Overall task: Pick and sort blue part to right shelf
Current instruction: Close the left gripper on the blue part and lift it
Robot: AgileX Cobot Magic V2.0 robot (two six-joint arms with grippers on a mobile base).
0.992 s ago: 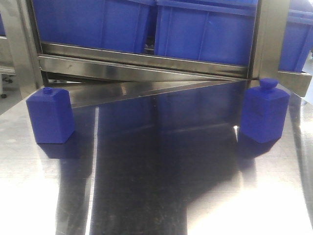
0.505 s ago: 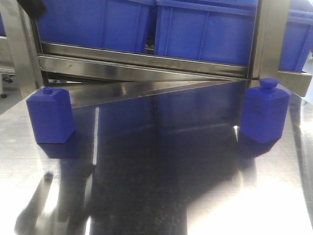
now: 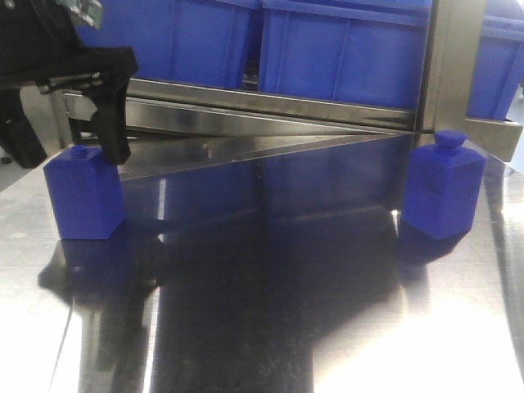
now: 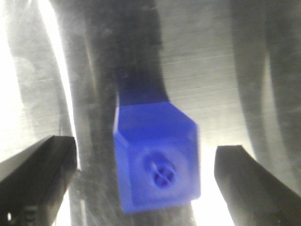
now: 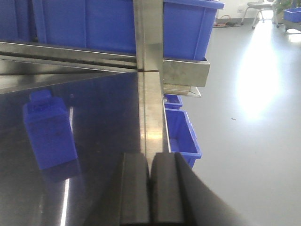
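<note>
Two blue parts stand upright on the steel table: one at the left (image 3: 82,196) and one at the right (image 3: 442,192). My left gripper (image 3: 65,135) hangs open just above the left part, one black finger (image 3: 110,123) beside its cap. From the left wrist, that part (image 4: 157,160) lies between the spread fingers (image 4: 37,174), untouched. My right gripper (image 5: 150,188) is shut on nothing, low over the table's right edge, with the right part (image 5: 49,129) to its left. The right shelf (image 3: 270,102) runs behind the table with its steel rail and blue bins (image 3: 344,49).
A steel upright post (image 3: 446,65) of the rack stands behind the right part. Off the table's right edge, a small blue bin (image 5: 181,132) sits on the grey floor. The tabletop (image 3: 270,311) is polished and mirrors the bins.
My left gripper has come into the front view from the top left and dropped down over the left blue part. Both parts stay where they were.
</note>
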